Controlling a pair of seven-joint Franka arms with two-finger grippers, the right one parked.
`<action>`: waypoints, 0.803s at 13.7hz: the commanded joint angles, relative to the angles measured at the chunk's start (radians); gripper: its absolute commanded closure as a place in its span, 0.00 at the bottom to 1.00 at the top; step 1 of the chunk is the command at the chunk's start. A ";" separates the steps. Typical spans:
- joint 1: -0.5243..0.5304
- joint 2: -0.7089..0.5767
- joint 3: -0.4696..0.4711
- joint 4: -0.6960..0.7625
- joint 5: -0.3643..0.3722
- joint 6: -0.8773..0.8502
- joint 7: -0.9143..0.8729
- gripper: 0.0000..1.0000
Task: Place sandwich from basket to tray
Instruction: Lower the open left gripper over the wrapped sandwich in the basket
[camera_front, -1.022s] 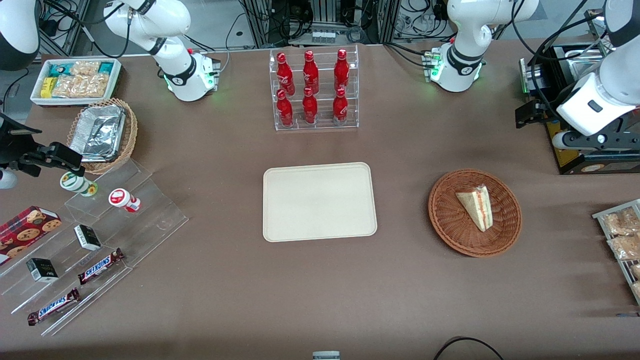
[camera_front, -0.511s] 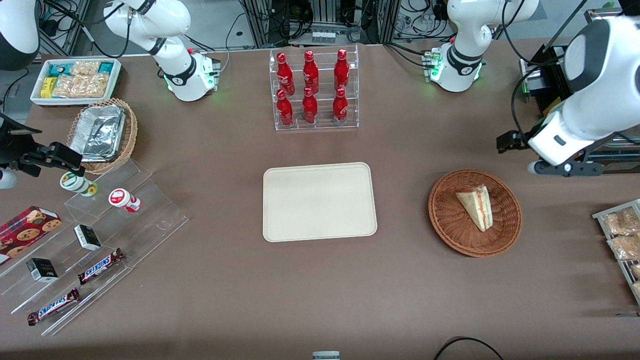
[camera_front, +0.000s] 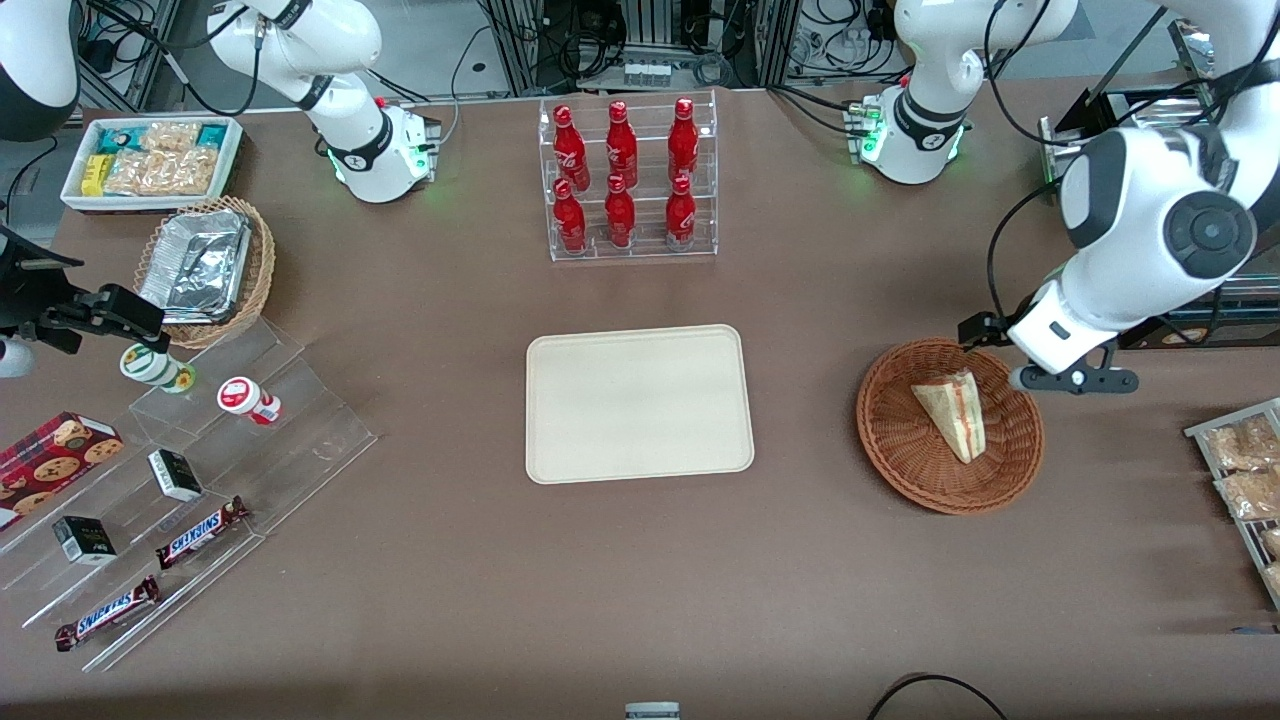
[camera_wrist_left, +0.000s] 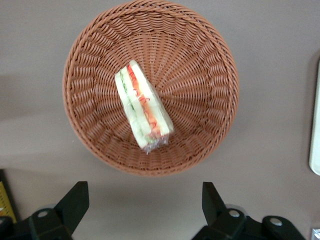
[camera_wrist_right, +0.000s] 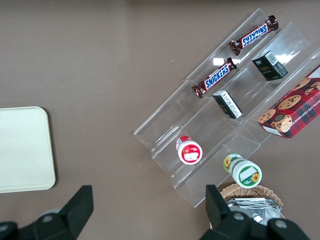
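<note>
Claw mine, spread wide, empty, hanging above counter just at basket rim. Sandwich lies mid-basket, long axis roughly 11-to-5 in wrist view. Advice: centre over wedge, straddle bread faces, pinch gently. Tray bare, toward parked arm.

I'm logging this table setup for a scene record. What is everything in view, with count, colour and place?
sandwich: 1, white bread with red, orange and green filling, in the basket
basket: 1, reddish-brown wicker, toward the working arm's end
tray: 1, cream-beige, mid-table, bare
cola bottles: 6, red, in a clear rack farther from the front camera than the tray
foil trays: silver, in a tan wicker basket, toward the parked arm's end
Snickers bars: 2, brown, on clear stepped shelves
cookie box: 1, red, same shelves
snack bins: 2, one white toward the parked arm's end, one toward the working arm's end
gripper: 1, black fingers, open, above the basket's edge
</note>
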 joint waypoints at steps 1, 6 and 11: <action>0.017 0.017 -0.012 -0.053 0.009 0.105 -0.019 0.00; 0.026 0.046 -0.006 -0.100 0.007 0.209 -0.161 0.00; 0.025 0.075 -0.006 -0.125 0.005 0.281 -0.457 0.00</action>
